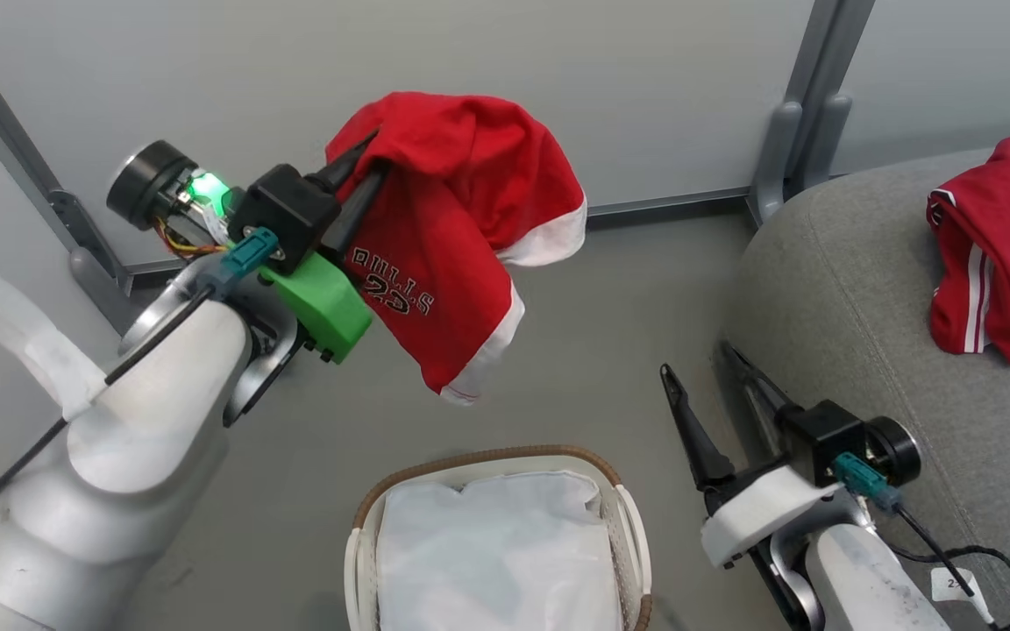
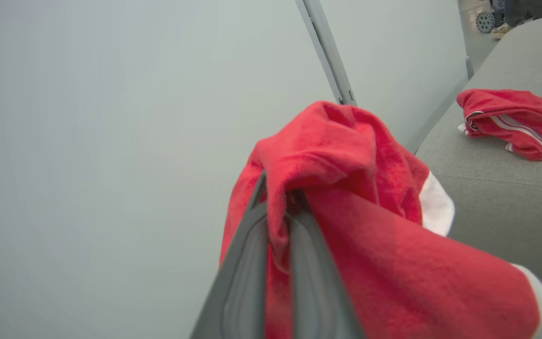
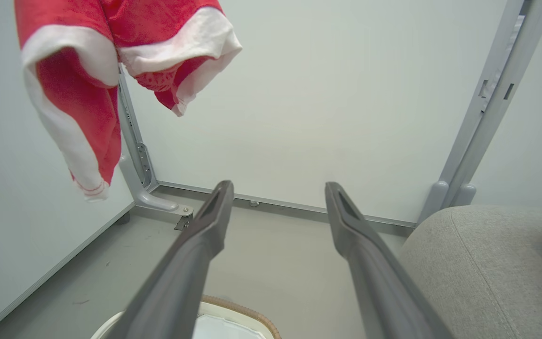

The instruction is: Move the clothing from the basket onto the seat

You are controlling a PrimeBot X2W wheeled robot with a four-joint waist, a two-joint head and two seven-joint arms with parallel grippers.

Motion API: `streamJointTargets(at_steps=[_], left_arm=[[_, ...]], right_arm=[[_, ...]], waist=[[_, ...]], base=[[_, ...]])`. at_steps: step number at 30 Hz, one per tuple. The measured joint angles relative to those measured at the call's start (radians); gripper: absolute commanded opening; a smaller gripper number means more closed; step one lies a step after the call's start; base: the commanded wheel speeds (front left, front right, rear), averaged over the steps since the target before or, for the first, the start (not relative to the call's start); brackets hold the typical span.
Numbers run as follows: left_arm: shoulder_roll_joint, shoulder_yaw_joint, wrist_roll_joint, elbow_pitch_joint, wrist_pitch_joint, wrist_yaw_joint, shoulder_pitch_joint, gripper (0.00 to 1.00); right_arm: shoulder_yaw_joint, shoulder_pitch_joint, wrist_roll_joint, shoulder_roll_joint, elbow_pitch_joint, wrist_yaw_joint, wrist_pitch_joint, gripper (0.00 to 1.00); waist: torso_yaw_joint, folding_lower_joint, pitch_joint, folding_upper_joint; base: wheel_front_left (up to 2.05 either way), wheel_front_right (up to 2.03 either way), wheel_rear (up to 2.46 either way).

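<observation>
The left fingers (image 1: 352, 209) (image 2: 309, 268) are pressed tight together on a bunched fold of the red shorts (image 1: 461, 228) (image 2: 393, 282) (image 3: 83, 108), holding them up in the air in front of the pale wall. From that pinch the cloth hangs with its long axis running down and a little to the robot's right. The two white-trimmed leg openings point downward, and the lowest hem ends above the grey floor, just beyond the far rim of the basket (image 1: 487, 457) (image 3: 245, 310).

On the side facing the head camera, black letters with a white outline read "BULLS" over the number "23". The print sits tilted, sloping down to the right along the drape.

The basket holds a white liner (image 1: 496, 552), and no red cloth shows in the part seen.

A second red garment (image 1: 992, 254) (image 2: 511, 117) with white stripes lies crumpled on the grey seat (image 1: 838, 289) (image 2: 487, 197) (image 3: 478, 263) (any writing on it cannot be made out).

The right fingers (image 1: 691, 429) (image 3: 191, 263) stand spread wide and hold nothing, low beside the front edge of the seat and to the right of the basket, pointing toward the wall.
</observation>
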Motion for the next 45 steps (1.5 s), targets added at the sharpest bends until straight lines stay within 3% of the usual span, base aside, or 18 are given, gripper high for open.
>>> streamJointTargets(at_steps=[15,20,30,31,32,34,35,45], left_arm=[[-0.021,-0.015,-0.041,-0.023,0.027,0.0,-0.065,0.0],[-0.043,-0.028,-0.044,-0.019,0.034,0.002,-0.072,0.0],[-0.103,-0.073,-0.058,-0.031,0.043,0.002,-0.082,0.0],[-0.103,-0.075,-0.06,-0.034,0.043,0.002,-0.082,0.0],[-0.103,-0.078,-0.061,-0.036,0.043,0.002,-0.081,0.0],[-0.102,-0.078,-0.07,-0.039,0.042,0.002,-0.073,0.0],[-0.101,-0.078,-0.072,-0.039,0.041,0.004,-0.067,0.0],[-0.09,-0.05,-0.139,-0.021,-0.025,0.048,0.066,0.0]], right_arm=[[0.367,-0.072,0.151,0.001,-0.096,0.0,0.0,1.0],[0.397,-0.133,0.215,0.001,-0.1,0.0,0.0,1.0],[0.384,-0.246,0.233,0.0,-0.057,0.0,0.0,1.0],[0.38,-0.253,0.233,0.0,-0.054,0.0,0.0,0.87],[0.375,-0.258,0.233,0.0,-0.05,0.0,0.0,0.45],[0.366,-0.262,0.222,0.0,-0.04,0.0,0.0,0.11],[0.363,-0.262,0.217,0.0,-0.035,0.0,0.0,0.0],[0.302,-0.258,0.189,0.0,-0.02,0.0,0.0,0.0]], waist=[[0.017,0.0,-0.004,0.0],[0.03,0.0,-0.004,0.0],[0.068,0.0001,-0.008,0.0],[0.071,0.0,-0.008,0.0],[0.075,0.0001,-0.008,0.0],[0.08,0.0,-0.009,0.0],[0.082,0.0001,-0.01,0.0],[0.074,0.0001,-0.015,0.0]], base=[[0.0,0.0,0.0],[0.0,0.0,0.0],[0.0,0.0,0.0],[0.0,0.0,0.0],[0.0,0.0,0.0],[0.0,0.0,0.0],[0.0,0.0,0.0],[0.0,0.0,0.0]])
